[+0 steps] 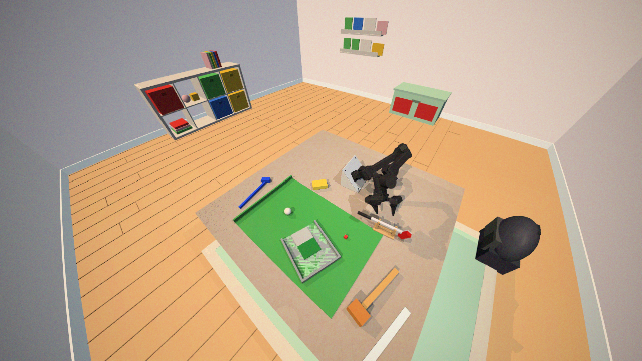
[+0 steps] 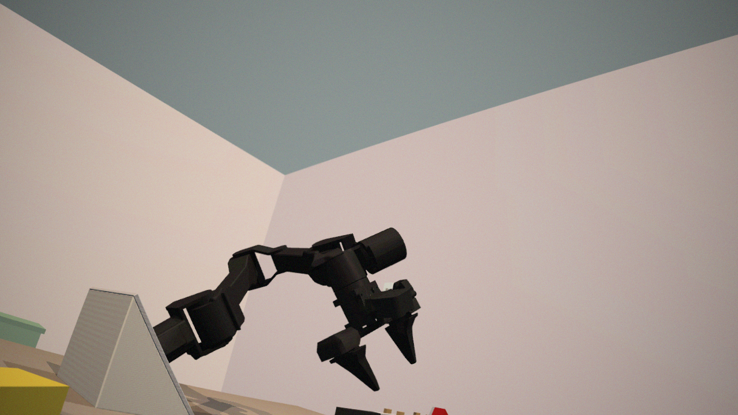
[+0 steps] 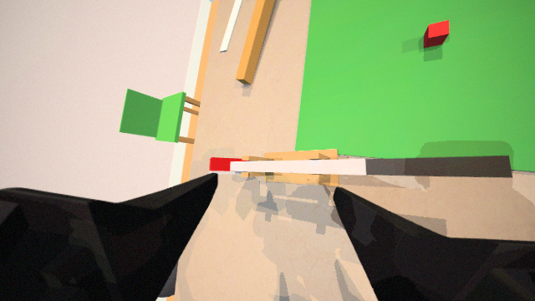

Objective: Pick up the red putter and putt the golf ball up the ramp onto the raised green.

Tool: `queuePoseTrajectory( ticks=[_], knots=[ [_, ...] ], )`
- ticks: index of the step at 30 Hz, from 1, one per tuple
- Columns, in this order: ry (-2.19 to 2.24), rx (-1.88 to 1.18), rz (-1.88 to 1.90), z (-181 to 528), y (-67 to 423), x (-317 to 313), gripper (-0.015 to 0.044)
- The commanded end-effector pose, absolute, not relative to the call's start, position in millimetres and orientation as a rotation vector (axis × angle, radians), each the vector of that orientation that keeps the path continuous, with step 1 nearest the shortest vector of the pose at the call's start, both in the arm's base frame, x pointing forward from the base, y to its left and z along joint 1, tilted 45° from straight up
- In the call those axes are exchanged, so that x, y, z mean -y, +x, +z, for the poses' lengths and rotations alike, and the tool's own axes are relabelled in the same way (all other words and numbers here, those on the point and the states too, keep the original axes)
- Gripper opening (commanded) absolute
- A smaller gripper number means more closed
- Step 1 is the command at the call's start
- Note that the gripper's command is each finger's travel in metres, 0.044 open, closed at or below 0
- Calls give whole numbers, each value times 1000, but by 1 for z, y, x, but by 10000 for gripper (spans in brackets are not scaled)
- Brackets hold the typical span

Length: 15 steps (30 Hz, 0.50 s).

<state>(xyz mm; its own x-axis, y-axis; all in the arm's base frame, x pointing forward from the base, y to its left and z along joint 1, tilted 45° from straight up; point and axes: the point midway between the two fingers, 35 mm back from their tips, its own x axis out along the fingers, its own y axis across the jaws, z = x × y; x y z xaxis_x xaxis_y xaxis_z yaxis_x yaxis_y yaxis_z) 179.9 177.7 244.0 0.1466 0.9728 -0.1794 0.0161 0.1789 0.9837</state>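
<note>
Top view: a tan table top (image 1: 287, 152) on a plank floor carries a green putting mat (image 1: 269, 224), and along the mat's far edge runs a low dark-green rail (image 1: 262, 196). On the mat stands a grey-framed ramp (image 1: 309, 251) with a grey slope rising to the raised green (image 1: 308, 247). The black arm (image 1: 388, 168) reaches from its grey wedge-shaped mount (image 1: 350, 175) toward the near side of the table, its gripper (image 1: 384, 207) pointing down with both fingers spread wide and nothing between them. Just below the fingertips, and apart from them, the red putter (image 1: 385, 224) lies across a small wooden stand (image 1: 386, 228) beside the mat's right edge, its dark grip toward the mat, white shaft in the middle and red head (image 1: 405, 234) at the outer end. An orange mallet (image 1: 370, 298) and a white strip (image 1: 388, 334) lie near the table's front corner. A blue putter (image 1: 253, 193) rests outside the rail, well apart from the arm. A yellow block (image 1: 320, 184) sits just off the mat's far corner. The white golf ball (image 1: 287, 210) rests on the mat between the rail and the ramp. A tiny red cube (image 1: 346, 236) sits on the mat to the right of the ramp.

Wrist view: the shaft crosses just ahead of the two parted black fingertips.
</note>
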Motion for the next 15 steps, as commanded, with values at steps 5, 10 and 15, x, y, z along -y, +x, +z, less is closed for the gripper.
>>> queuePoseTrajectory(
  ticks=[5, 10, 15],
  knots=[
    [665, -996, 1055, 212, 211, -169, 440],
    [372, -905, 1172, 197, 218, -163, 440],
    [98, -806, 1315, 184, 222, -156, 440]
  ],
)
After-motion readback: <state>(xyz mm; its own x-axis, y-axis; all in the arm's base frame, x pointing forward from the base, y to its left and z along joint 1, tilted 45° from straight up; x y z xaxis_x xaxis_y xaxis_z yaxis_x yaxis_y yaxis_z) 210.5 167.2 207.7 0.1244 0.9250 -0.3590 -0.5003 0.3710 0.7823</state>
